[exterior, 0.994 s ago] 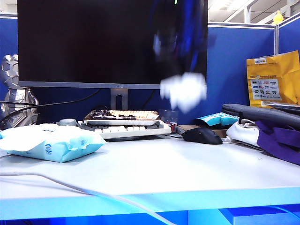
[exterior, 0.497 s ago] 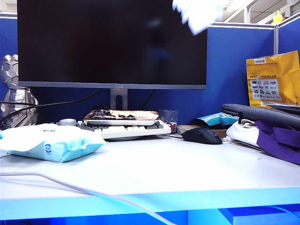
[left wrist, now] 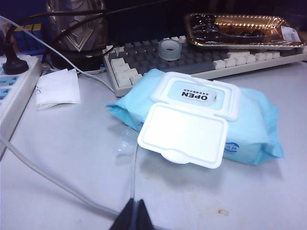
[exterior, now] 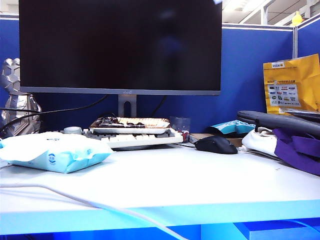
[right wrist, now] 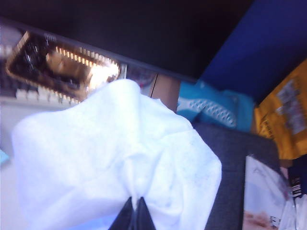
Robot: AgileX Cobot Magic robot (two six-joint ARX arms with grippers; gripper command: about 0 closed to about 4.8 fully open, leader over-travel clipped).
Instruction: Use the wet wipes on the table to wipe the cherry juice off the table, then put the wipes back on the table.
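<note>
Gone from the outside view is the right arm with its white wipe, which a second ago hung blurred in front of the monitor [exterior: 120, 45] and then climbed to the top edge; now only a pale scrap shows at that top edge. Its own wrist camera shows the right gripper [right wrist: 134, 211] clenched on the wet wipes [right wrist: 120, 158], the thin white sheet bunched and draped around the dark fingertips, held up in the air above the keyboard [right wrist: 9, 93], the gold tray [right wrist: 57, 67] and a dark grey pad [right wrist: 240, 158]. Low over the table [left wrist: 249, 201], the left gripper [left wrist: 135, 215] sits with its two dark fingertips pressed together and nothing between them, near the light-blue pack [left wrist: 201, 124] whose white lid is flipped open. A white cable [left wrist: 57, 184] runs past the fingertips. Beside the keyboard a folded white paper [left wrist: 58, 87] lies flat. On the table's right side a black mouse [exterior: 216, 144] rests near a purple cloth [exterior: 300, 150].
</note>
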